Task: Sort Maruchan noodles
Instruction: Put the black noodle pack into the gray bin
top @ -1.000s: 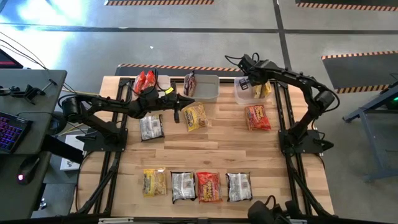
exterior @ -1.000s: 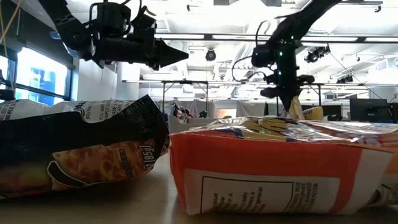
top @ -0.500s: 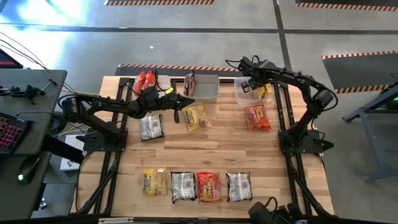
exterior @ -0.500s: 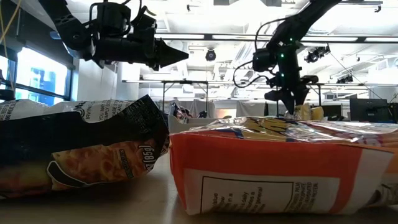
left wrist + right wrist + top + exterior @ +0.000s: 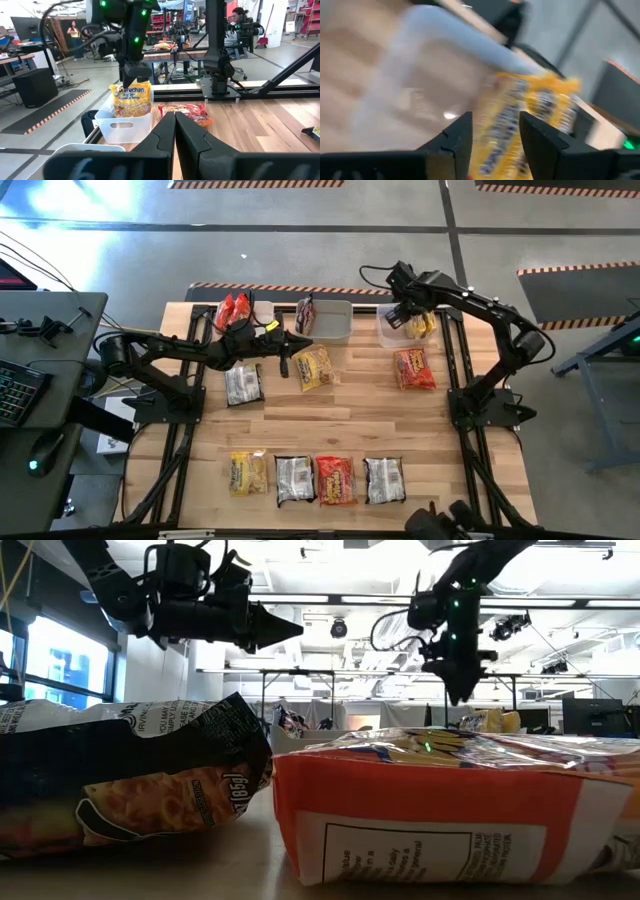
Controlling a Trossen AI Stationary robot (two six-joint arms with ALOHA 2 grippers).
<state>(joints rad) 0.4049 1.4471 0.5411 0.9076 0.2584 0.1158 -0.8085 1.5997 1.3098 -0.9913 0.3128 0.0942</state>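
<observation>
Maruchan yellow plastic noodle packet (image 5: 131, 100) is standing upright in the white bin (image 5: 122, 122); my right fingers (image 5: 402, 308) are hovering apart, holding nothing.

A robotics lab or workshop is shown: a concrete floor (image 5: 300, 210) marked with striped hazard tape (image 5: 290, 287) lies around the wooden table (image 5: 340, 420), and workbenches (image 5: 170, 50) under ceiling strip lights (image 5: 330, 600) are seen beyond it.
</observation>
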